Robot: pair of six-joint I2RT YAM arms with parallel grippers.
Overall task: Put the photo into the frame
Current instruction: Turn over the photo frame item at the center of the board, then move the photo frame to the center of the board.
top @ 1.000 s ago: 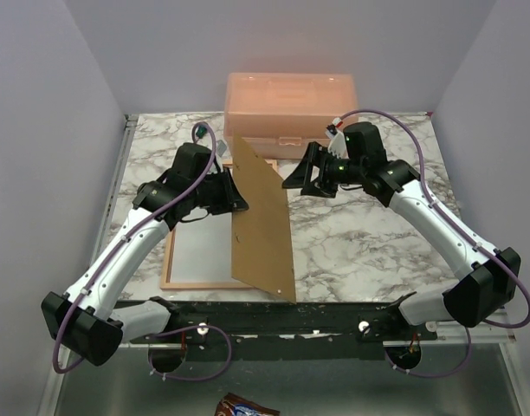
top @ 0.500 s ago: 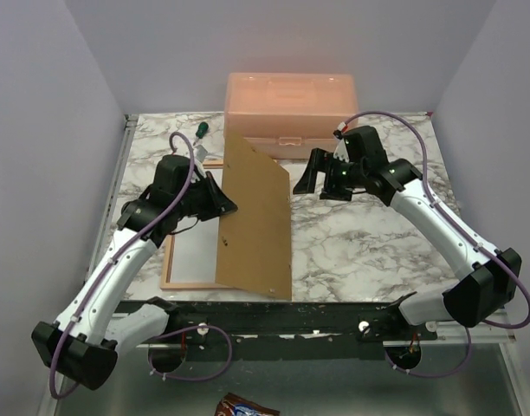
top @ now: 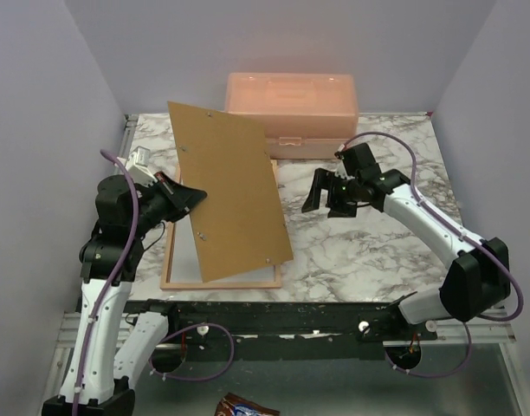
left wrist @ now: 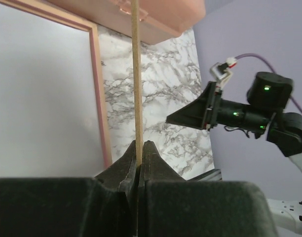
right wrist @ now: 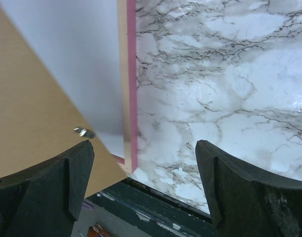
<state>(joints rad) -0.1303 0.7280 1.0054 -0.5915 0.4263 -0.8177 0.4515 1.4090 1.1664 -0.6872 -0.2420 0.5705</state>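
The frame (top: 222, 283) lies flat on the marble table at the left, its pale grey inside showing, with a pink outer edge (right wrist: 127, 74) and rail (left wrist: 99, 89). The photo is out of view. My left gripper (top: 196, 198) is shut on the left edge of a brown backing board (top: 226, 195), which it holds tilted above the frame. In the left wrist view the board (left wrist: 136, 74) runs edge-on out of the closed jaws of the left gripper (left wrist: 139, 148). My right gripper (top: 326, 192) hangs open to the right of the board, holding nothing; in its own view the right gripper (right wrist: 143, 153) spans the frame's corner.
A translucent pink lidded box (top: 291, 104) stands at the back middle, close behind the raised board. The board (right wrist: 27, 113) carries small metal turn clips (right wrist: 84, 132). The table's dark front rail (top: 274, 314) runs just below the frame. Grey walls close in both sides.
My left arm has drawn back to the left and swung the board from near edge-on to a wide tilted face, its jaws closing on it. The right gripper has dropped slightly and opened wider.
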